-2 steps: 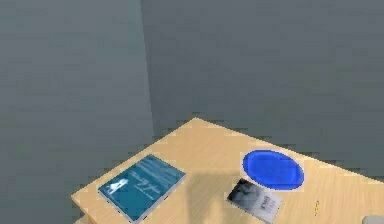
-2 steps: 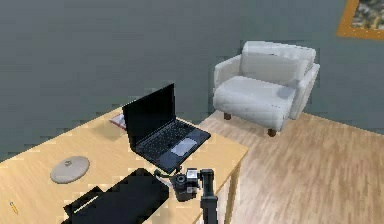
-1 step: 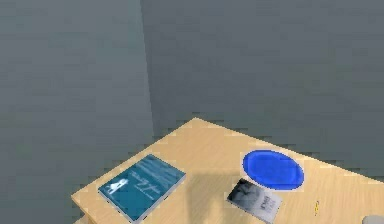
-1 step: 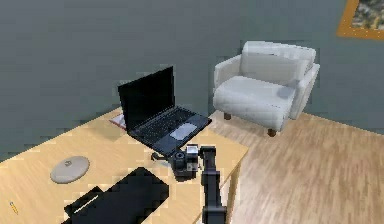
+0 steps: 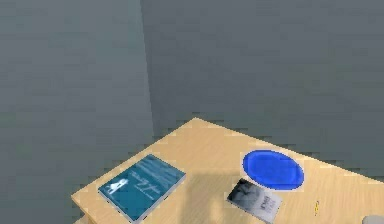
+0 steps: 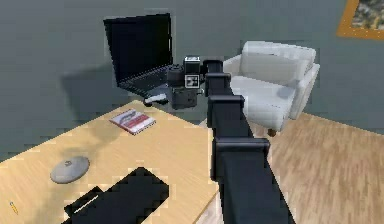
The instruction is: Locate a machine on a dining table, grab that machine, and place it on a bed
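Your laptop (image 6: 138, 45) hangs in the air with its lid up, just past the far end of the desk (image 6: 180, 150), its dark screen close to the grey wall (image 6: 50, 50). The pincer (image 6: 165, 93) sits at the laptop's right side, level with its base. It touches the machine. The laptop lies right behind it, held up by the pincer's fingers.

In the arm side view, the arm (image 6: 235, 150) runs along the desk's right edge. Beyond that edge you have bare wooden floor (image 6: 330, 170), and a white armchair (image 6: 268, 75) stands near the desk's far right corner. A framed picture (image 6: 362, 15) hangs above the chair.

Nearer on the desk lie a red and white book (image 6: 132, 121), a grey round object (image 6: 69, 168) and a flat black slab (image 6: 118, 200) at the near edge.

In the forward view, a desk corner (image 5: 200, 128) points towards the meeting of two grey walls (image 5: 145, 60). On it are a blue plate (image 5: 273, 168), a teal book (image 5: 143, 185) and a small dark booklet (image 5: 254, 196). You cannot read the print on the covers.
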